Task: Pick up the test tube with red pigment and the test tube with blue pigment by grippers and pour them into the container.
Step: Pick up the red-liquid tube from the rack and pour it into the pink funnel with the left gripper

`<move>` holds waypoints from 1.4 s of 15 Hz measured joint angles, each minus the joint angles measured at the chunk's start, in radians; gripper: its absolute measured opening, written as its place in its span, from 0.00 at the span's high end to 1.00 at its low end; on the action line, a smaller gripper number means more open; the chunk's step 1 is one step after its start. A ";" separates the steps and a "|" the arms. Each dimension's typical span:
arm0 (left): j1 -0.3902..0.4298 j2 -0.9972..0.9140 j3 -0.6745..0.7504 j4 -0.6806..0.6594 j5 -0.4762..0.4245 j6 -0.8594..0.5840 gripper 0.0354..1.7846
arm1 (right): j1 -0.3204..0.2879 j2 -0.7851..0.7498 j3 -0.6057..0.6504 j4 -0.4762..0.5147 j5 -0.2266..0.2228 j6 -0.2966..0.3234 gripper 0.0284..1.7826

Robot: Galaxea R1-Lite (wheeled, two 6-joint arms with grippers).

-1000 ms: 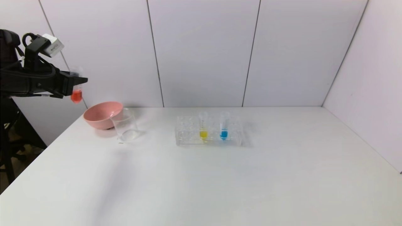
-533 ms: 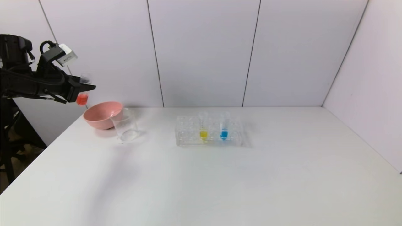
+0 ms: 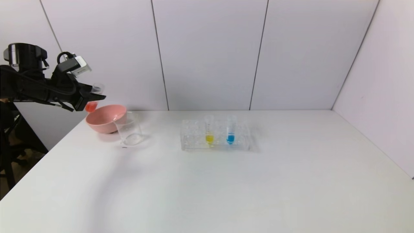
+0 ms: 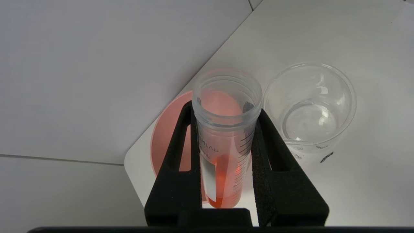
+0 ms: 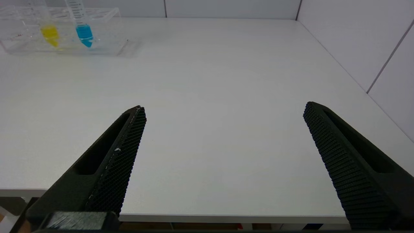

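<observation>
My left gripper is shut on the test tube with red pigment, held in the air above the far-left table corner and tilted with its open mouth toward the container. In the left wrist view the jaws clamp the tube on both sides, red liquid at its bottom. The container, a clear glass beaker, stands empty to the gripper's right and lower; it also shows in the left wrist view. The test tube with blue pigment stands upright in the rack. My right gripper is open and empty at the table's near edge.
A pink bowl sits just left of the beaker, under the held tube. A clear tube rack at mid-table also holds a yellow-liquid tube. White wall panels close the back and right.
My left gripper has moved right and slightly down with the red tube, toward the bowl and beaker. The tube has tilted further from upright.
</observation>
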 joint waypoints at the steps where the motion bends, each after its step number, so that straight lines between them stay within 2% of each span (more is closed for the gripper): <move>1: 0.001 0.008 -0.018 0.018 -0.001 0.019 0.76 | 0.000 0.000 0.000 0.000 0.000 0.000 0.00; 10: 0.001 0.037 -0.169 0.243 -0.006 0.232 0.76 | 0.000 0.000 0.000 0.000 0.000 0.000 0.00; 14: 0.000 0.047 -0.254 0.391 -0.004 0.376 0.76 | 0.000 0.000 0.000 0.000 0.000 0.000 0.00; 21: 0.001 0.076 -0.367 0.645 0.009 0.526 0.76 | 0.000 0.000 0.000 0.000 0.000 0.000 0.00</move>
